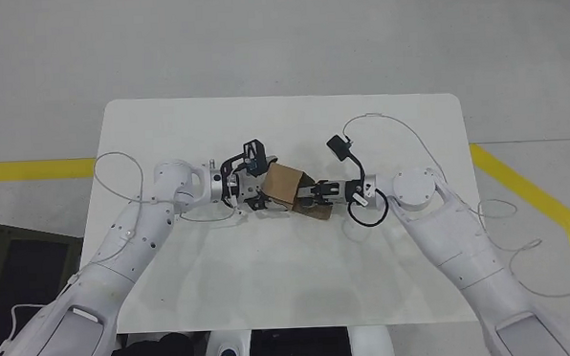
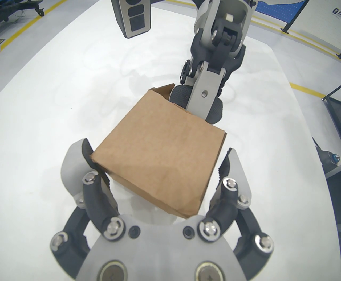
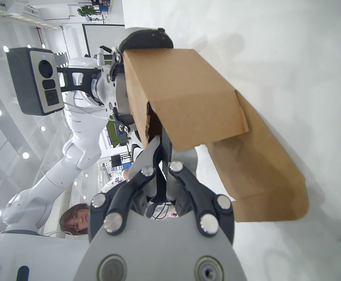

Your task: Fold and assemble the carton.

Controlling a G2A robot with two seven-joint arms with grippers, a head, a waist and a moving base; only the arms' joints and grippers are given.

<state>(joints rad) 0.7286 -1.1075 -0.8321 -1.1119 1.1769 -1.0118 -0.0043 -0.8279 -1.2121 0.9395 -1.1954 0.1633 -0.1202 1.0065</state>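
Centrally, left end effector (image 2: 157, 148) open around carton (image 2: 165, 125).

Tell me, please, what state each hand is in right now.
Left hand: open around the carton.
Right hand: closed, its tips at the carton's open end.

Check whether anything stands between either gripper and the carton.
Nothing visible does. The left gripper is open around the carton at one end, its fingers on opposite sides. The right gripper is shut, its tips at the carton's open end. Both already touch it.
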